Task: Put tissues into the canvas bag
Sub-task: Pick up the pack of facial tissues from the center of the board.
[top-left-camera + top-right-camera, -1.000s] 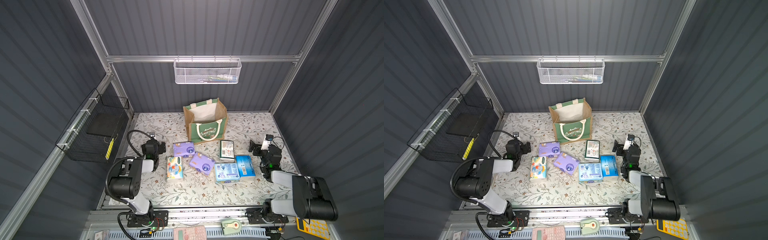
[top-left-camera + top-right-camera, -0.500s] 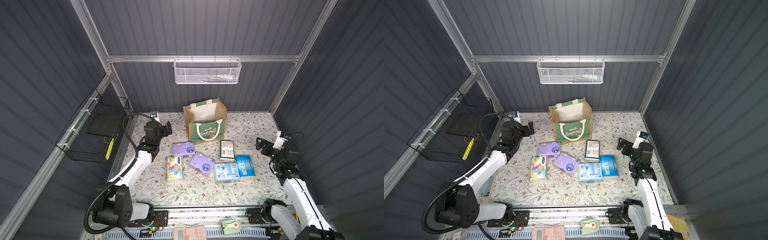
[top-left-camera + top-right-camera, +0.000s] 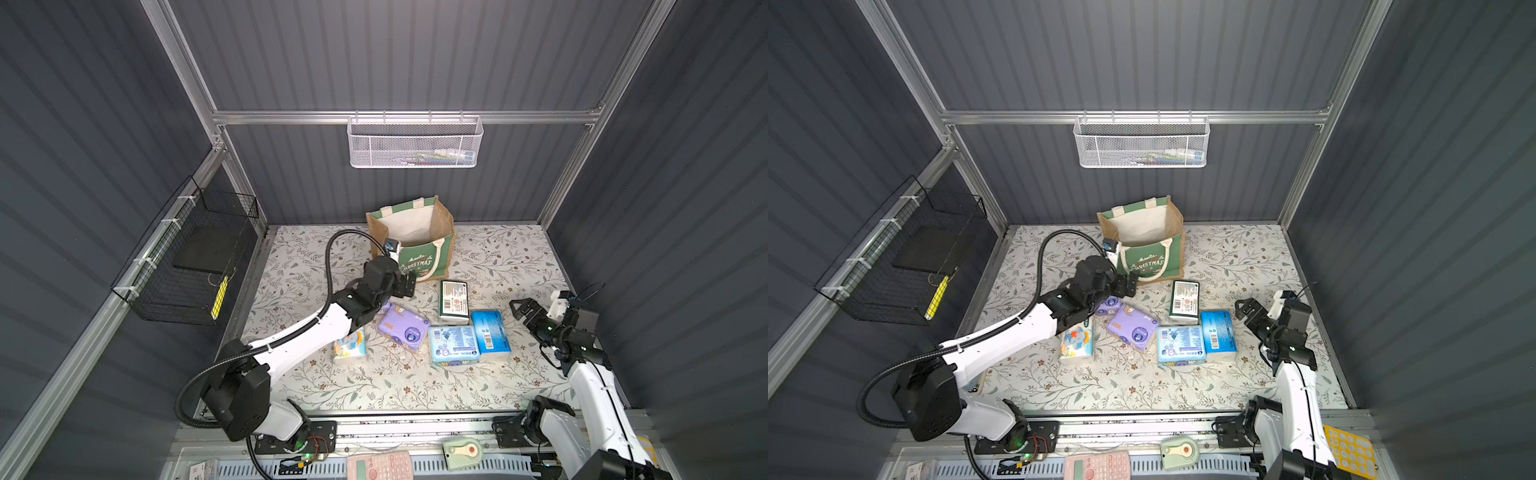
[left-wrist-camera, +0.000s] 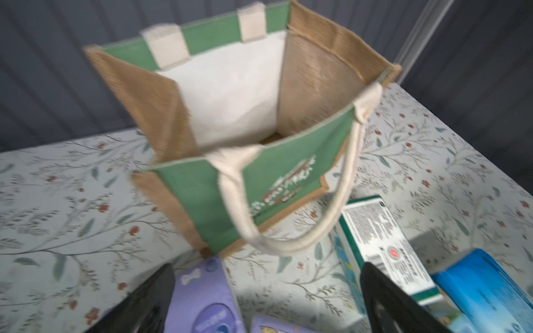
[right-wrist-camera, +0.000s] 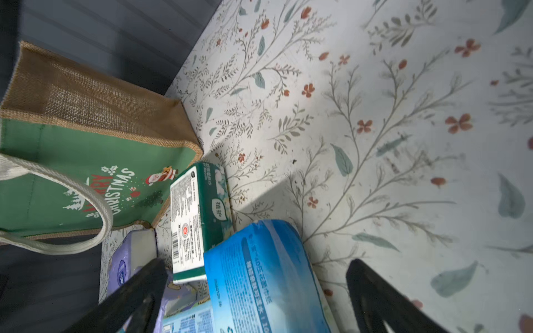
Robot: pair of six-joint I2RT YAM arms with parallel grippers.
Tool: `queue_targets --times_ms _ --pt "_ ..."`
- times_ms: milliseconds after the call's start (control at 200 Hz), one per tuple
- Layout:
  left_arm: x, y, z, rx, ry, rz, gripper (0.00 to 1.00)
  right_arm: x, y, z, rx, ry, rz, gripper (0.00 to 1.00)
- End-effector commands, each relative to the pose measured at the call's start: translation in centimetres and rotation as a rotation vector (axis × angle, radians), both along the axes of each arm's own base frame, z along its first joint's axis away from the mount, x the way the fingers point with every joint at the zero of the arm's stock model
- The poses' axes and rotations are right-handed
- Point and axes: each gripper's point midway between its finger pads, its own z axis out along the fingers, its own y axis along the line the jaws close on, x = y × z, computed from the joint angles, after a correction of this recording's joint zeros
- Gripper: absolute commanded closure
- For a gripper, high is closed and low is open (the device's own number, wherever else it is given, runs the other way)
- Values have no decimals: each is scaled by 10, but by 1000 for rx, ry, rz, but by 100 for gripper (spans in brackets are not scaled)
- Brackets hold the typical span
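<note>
The canvas bag [image 3: 415, 253] [image 3: 1148, 259] stands open and upright at the back, its white lining showing in the left wrist view [image 4: 230, 95]. In front of it lie tissues: two purple packs [image 3: 403, 326] [image 4: 204, 297], a cartoon pack [image 3: 349, 347], a green-and-white pack [image 3: 454, 301] [image 5: 196, 213] and two light blue packs [image 3: 453, 345] [image 5: 259, 274]. My left gripper [image 3: 405, 284] [image 4: 266, 274] hovers open just before the bag, above a purple pack. Open too, my right gripper [image 3: 524, 309] [image 5: 256, 268] sits beside the rightmost blue pack.
A white mesh basket [image 3: 415, 143] hangs on the back wall and a black wire basket [image 3: 187, 266] on the left wall. A pink calculator [image 3: 380, 467] and a yellow one [image 3: 1350, 451] lie beyond the front rail. Dark walls close in the floral table [image 3: 498, 257].
Both arms have unfolded from rest. The left gripper swung rightward to the bag's front, over the purple packs. The right gripper shifted level and settled beside the blue pack.
</note>
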Motion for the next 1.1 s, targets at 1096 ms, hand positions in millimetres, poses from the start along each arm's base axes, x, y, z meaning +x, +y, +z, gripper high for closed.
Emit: queue_targets --times_ms 1096 --pt "-130 -201 -103 -26 540 -592 31 -22 46 -55 251 131 142 8"
